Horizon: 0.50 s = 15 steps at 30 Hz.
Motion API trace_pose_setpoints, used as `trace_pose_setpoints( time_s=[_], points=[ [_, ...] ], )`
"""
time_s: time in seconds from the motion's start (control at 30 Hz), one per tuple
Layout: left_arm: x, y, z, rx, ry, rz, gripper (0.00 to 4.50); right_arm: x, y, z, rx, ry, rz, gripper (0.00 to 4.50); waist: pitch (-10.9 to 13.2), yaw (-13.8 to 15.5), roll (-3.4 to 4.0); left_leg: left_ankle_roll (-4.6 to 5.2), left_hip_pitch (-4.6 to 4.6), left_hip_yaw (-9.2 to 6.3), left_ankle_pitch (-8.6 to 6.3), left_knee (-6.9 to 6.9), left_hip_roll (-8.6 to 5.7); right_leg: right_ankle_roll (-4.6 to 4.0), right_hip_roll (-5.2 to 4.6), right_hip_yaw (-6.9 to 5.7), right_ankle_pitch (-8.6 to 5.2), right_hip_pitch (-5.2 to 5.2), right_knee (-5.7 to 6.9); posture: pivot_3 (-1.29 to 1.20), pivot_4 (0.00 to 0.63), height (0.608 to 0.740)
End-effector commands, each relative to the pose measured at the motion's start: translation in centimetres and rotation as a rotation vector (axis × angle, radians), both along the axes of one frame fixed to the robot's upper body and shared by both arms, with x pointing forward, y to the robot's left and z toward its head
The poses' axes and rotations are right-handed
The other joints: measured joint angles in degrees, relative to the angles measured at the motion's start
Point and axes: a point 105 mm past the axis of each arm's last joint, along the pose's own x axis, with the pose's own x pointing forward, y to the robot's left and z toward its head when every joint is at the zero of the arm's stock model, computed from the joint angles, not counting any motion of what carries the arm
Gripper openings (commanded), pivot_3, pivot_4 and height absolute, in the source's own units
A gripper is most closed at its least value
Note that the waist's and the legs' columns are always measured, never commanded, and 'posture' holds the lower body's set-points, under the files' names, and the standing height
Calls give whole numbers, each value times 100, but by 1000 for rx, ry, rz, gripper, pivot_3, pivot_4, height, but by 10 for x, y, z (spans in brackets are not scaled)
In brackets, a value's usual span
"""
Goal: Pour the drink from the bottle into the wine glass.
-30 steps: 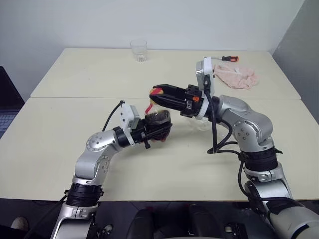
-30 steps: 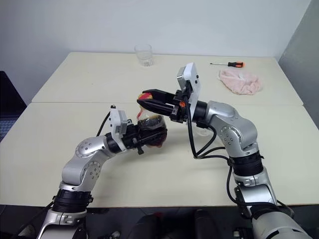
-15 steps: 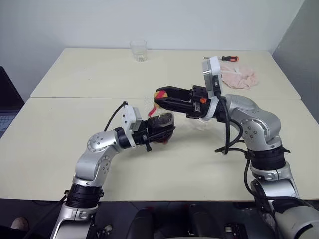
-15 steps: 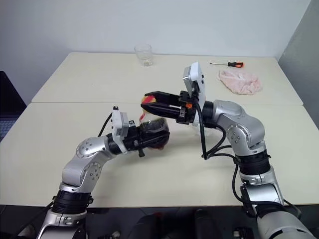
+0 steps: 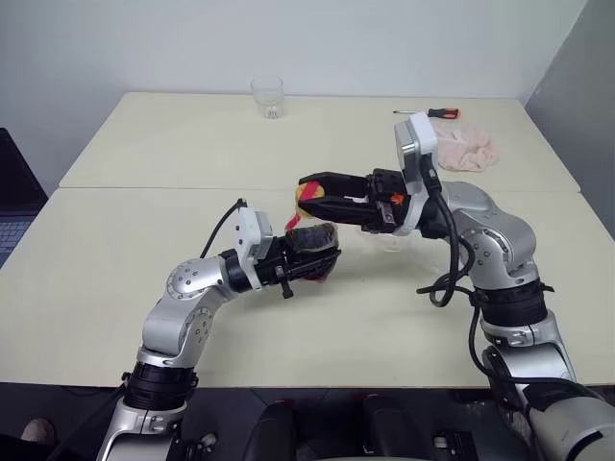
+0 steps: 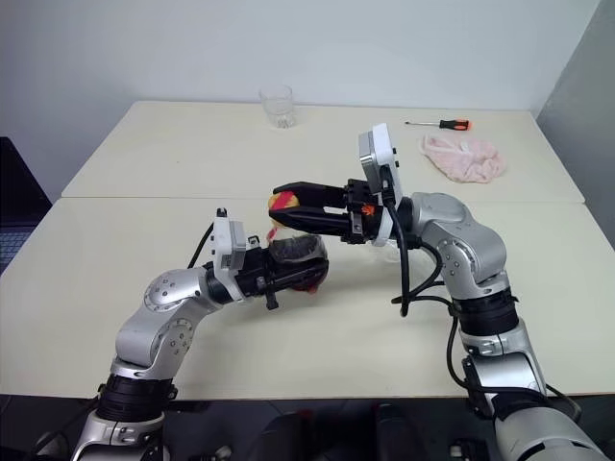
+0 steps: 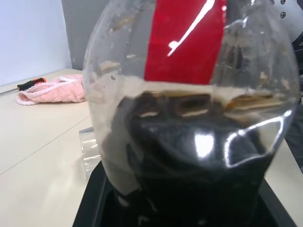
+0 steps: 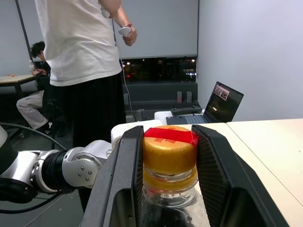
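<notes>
Table (image 5: pixel 144 144): two pale tops pushed together, seam running left to right across the middle.

Person (image 8: pixel 83 56) stands beyond the table in the right wrist view, white shirt, dark trousers, a small item in the raised hand. A second person sits further back at left of that view. A laptop (image 8: pixel 222 101) sits open on another desk behind.

Right gripper (image 5: pixel 312 197): arm reaches in from the right, fingers pointing left, roughly level. Jaws clamped on the cap (image 8: pixel 169 150), one finger on each side of it. A red strip crosses the cap top.

Left gripper (image 5: pixel 322 259): arm reaches in from the near left, fingers pointing right. Jaws clamped on the bottle (image 5: pixel 309 252) at its round body.

Bottle is held above the table near centre, just near of the seam, cap uppermost and about upright. Drink (image 7: pixel 199 170) is dark, filling the lower part of the body; red label (image 7: pixel 187 40) above it.

Wine glass (image 5: pixel 391 237): stands on the table behind the right forearm, mostly hidden; cannot tell its contents.

Cloth (image 5: pixel 463 149): pink, crumpled, far right.

Tumbler (image 5: pixel 268 97): clear, upright, far edge, left of centre.

Screwdriver (image 5: pixel 434 113): orange handle, far right, just beside the cloth.
</notes>
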Motion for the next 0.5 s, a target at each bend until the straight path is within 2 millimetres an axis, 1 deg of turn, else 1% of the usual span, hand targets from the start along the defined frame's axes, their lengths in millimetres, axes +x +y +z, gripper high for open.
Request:
trace_pose_setpoints(
  time_s=[0.03, 0.13, 0.17, 0.3, 0.5],
  points=[
    [-2, 2, 10, -17, -33, 2, 1699, -13, 7, 12, 14, -73, 71, 1250, 0, 0, 0, 0, 0, 0, 0, 0, 0, 0, 0, 0, 0, 0, 0, 0, 150, 740],
    [-1, 1, 10, -17, -34, 1, 1699, -13, 7, 11, 12, -73, 62, 1250, 0, 0, 0, 0, 0, 1, 0, -1, 0, 0, 0, 0, 0, 0, -1, 0, 150, 740],
    [-1, 1, 10, -17, -35, 1, 1699, -13, 7, 11, 12, -75, 58, 2015, 0, 0, 0, 0, 0, 1, 0, 0, 0, 0, 0, 1, 0, 0, -1, 0, 150, 740],
    [0, 1, 10, -15, -35, 0, 1699, -12, 7, 11, 15, -76, 42, 3289, 0, 0, 0, 0, 0, -1, 0, 0, 0, 0, 0, -1, 0, 0, 0, 0, 150, 740],
    [0, 2, 9, -11, -33, 0, 1699, -8, 5, 12, 24, -62, -3, 3289, 0, 0, 0, 0, 0, 0, 0, 0, -1, 0, -1, 1, 0, 0, 0, 0, 150, 740]
  ],
)
